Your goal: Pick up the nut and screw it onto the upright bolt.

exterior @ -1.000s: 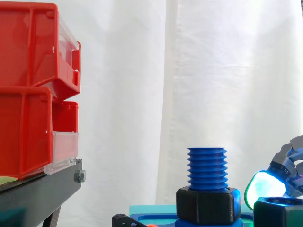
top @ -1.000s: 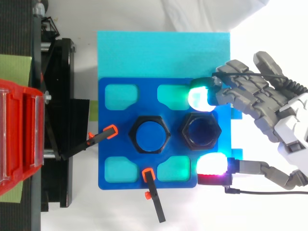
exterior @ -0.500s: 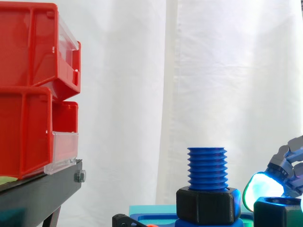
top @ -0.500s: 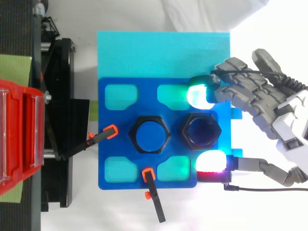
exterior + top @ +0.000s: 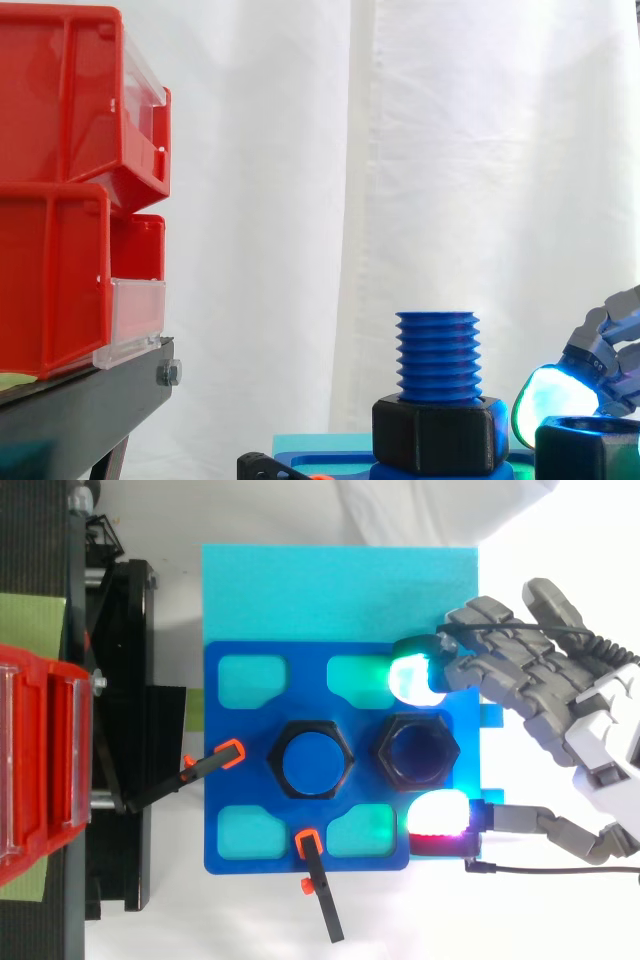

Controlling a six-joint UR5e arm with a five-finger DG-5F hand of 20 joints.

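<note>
We see the hand [image 5: 565, 725] reaching in from the right of the top view with its fingers spread, gripping nothing. A green-white pad [image 5: 418, 678] and a magenta-red pad [image 5: 440, 823] sit on either side of the loose black nut [image 5: 388, 760], each apart from it. The nut lies flat on the blue plate [image 5: 250, 810], just beside the upright blue bolt [image 5: 437, 355], which has a second black nut [image 5: 438, 432] round its base. Red bins [image 5: 60, 200] stand well apart at the left of the side view
</note>
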